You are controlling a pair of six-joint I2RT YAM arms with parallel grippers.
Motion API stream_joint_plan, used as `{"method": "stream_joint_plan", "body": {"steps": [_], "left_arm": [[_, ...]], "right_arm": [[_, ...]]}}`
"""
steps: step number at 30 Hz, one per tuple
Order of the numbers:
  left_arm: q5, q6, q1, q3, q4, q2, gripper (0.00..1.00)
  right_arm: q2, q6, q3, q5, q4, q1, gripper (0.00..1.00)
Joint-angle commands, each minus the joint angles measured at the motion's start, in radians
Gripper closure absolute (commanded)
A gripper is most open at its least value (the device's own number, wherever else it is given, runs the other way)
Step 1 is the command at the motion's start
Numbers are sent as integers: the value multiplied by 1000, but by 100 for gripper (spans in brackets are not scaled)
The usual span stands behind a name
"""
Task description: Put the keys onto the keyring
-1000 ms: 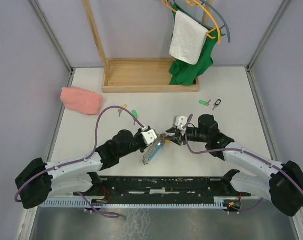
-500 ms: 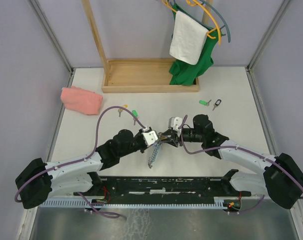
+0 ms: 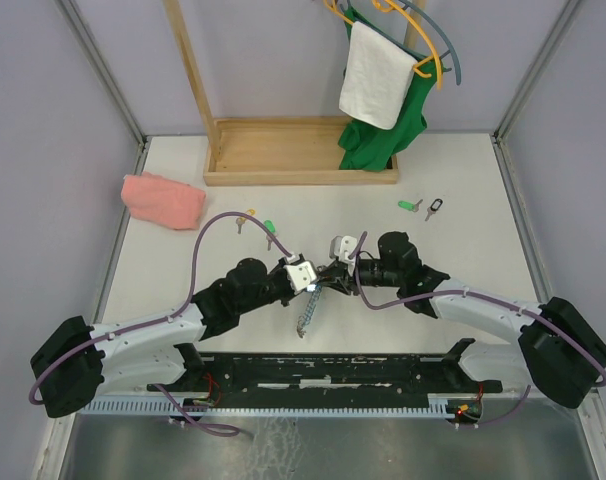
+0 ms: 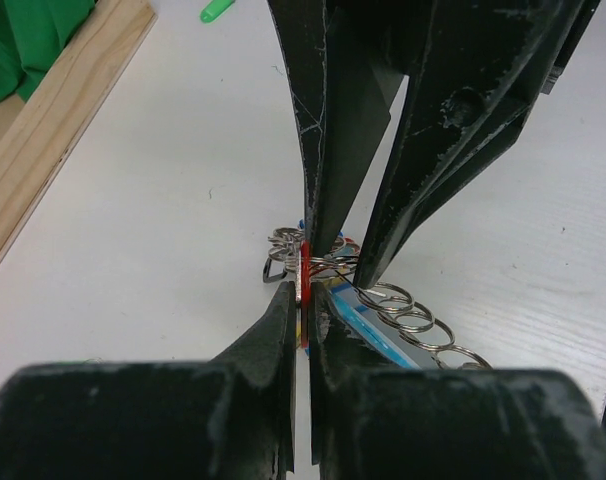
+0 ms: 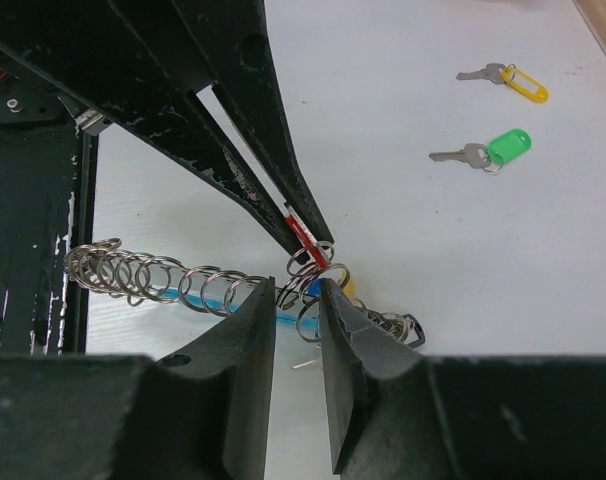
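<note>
Roughly mid-table [image 3: 463, 200], a shade toward 6 o'clock in the top view: left gripper [image 3: 305, 278] and right gripper [image 3: 328, 272] nose to nose, tips nearly touching.

From that meeting point toward 6 o'clock: the keyring [image 3: 307, 310], grey chain trailing with the light-blue piece beside it. Cannot tell whether hanging free or lying on the surface.

On the left: clamped shut on the red-tagged key [image 4: 304, 290], tag edge-on between the pads. On the right: jaws a narrow gap apart, wire loops of the ring bunch sitting in and just above that gap. Cannot tell whether pinched or merely straddled.

Well apart and untouched: green-tagged key [image 3: 268, 226] and yellow-tagged key [image 3: 245, 215] at 11 o'clock, two more keys [image 3: 423, 207] at 2 o'clock.

Probably mid-threading, by the look of it. To do it well:
- Hold the left clamp firm, so the key's hole cannot twist.
- Close the right jaws on one loop only, not the whole cluster.
- Steady that loop first, then feed the key along the wire's split at a shallow angle.
- Move in small, slow steps.
- Watch for chain links snagging on either fingertip.
</note>
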Motion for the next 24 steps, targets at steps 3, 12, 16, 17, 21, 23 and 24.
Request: {"method": "stream_joint_plan", "body": {"steps": [3, 12, 16, 17, 21, 23, 24], "left_arm": [[21, -6, 1, 57, 47, -19, 97], [-92, -82, 1, 8, 13, -82, 97], [-156, -140, 3, -34, 6, -100, 97], [-163, -151, 3, -47, 7, -103, 97], [-156, -186, 2, -93, 42, -106, 97], [-156, -192, 3, -113, 69, -95, 97], [-155, -195, 3, -121, 79, -87, 97]], "right_arm": [[4, 17, 30, 37, 79, 7, 79], [-66, 19, -33, 125, 156, 2, 99], [-94, 60, -69, 118, 229, -17, 99], [-96, 82, -77, 113, 253, -23, 99], [-98, 143, -108, 111, 367, -40, 99], [-92, 175, -123, 114, 428, -45, 99], [-89, 193, -131, 118, 465, -47, 99]]}}
